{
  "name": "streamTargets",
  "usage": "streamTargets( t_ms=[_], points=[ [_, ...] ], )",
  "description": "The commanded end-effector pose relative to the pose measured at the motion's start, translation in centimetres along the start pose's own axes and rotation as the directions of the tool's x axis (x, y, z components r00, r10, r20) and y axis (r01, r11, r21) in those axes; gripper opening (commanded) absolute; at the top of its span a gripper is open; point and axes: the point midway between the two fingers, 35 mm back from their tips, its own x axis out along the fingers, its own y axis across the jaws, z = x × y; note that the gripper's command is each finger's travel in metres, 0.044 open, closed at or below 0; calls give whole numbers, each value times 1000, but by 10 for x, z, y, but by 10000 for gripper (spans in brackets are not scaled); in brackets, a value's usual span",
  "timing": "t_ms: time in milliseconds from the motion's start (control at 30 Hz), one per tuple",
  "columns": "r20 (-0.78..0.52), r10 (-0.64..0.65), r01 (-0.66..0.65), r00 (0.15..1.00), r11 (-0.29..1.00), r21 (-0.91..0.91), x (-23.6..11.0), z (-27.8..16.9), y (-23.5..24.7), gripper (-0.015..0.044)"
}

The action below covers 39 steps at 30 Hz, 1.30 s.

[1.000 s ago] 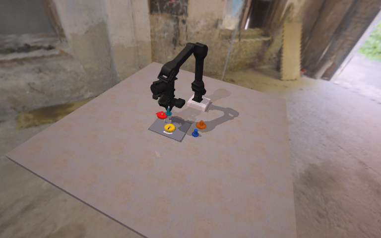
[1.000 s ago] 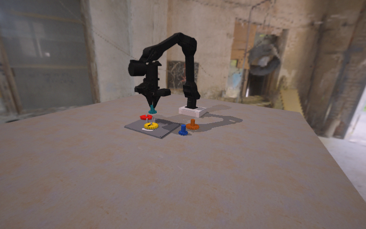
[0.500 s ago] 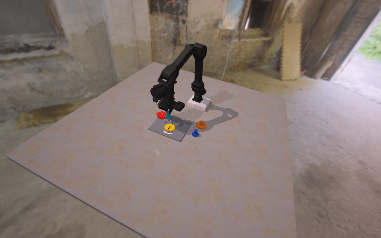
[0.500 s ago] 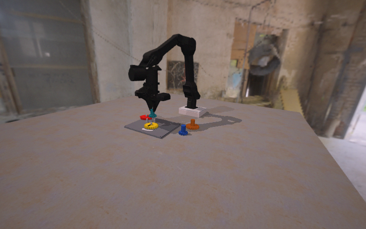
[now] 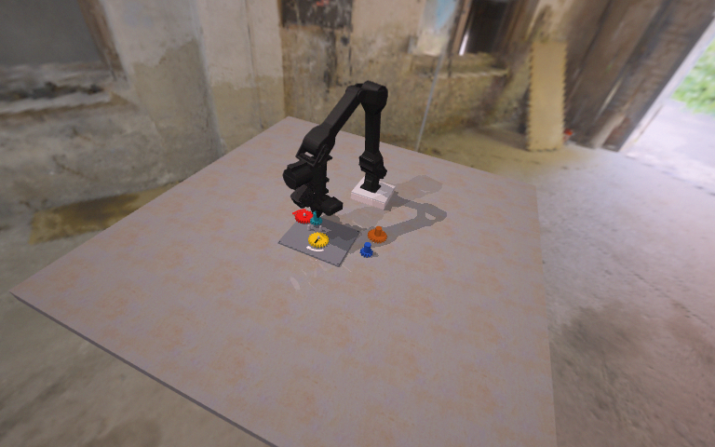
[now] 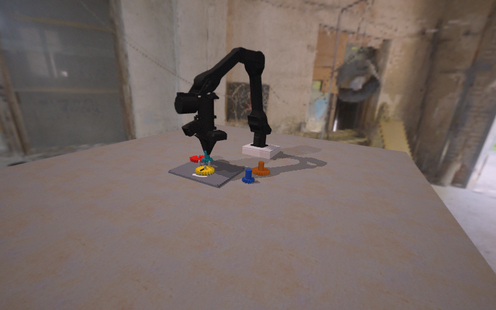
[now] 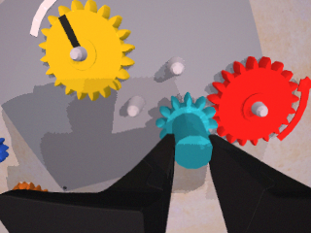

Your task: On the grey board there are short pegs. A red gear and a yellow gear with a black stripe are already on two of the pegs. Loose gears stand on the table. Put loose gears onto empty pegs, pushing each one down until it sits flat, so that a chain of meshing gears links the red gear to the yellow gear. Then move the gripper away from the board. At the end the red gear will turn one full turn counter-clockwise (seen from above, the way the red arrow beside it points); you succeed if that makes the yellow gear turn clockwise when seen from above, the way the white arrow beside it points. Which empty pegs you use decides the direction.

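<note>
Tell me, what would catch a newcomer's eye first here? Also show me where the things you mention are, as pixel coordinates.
Probably the black jointed robot arm (image 5: 371,100) (image 6: 254,60), arching up from a white block base at the back of the table. Next, the small teal toothed gear (image 5: 316,221) (image 6: 207,159) (image 7: 189,116), its stem gripped in the jaws beside a bright red gear (image 5: 303,216) (image 6: 196,159) (image 7: 238,104). Then the yellow gear with a black stripe (image 5: 318,240) (image 6: 205,170) (image 7: 99,44) on the grey board.

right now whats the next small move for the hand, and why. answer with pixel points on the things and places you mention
Probably ease the teal gear (image 5: 316,220) (image 6: 206,159) (image 7: 190,121) straight down: the hand (image 5: 317,213) (image 6: 207,152) (image 7: 190,142) grips its stem, and its teeth sit right beside the red gear's (image 5: 303,216) (image 6: 196,159) (image 7: 245,109).
</note>
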Motion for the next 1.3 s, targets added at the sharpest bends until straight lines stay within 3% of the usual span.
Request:
streamTargets(
  t_ms=[0, 633, 933, 1100, 1267],
  points=[
    [1, -4, 4, 1000, 1000, 5, 1, 0, -1, 0],
    [1, -4, 4, 1000, 895, -445, 5, 0, -1, 0],
    [1, -4, 4, 1000, 932, -361, 7, 1, 0, 0],
    [1, -4, 4, 1000, 950, -313, 6, 0, 0, 131],
    [1, -4, 4, 1000, 969, -249, 0, 0, 0, 140]
  ],
)
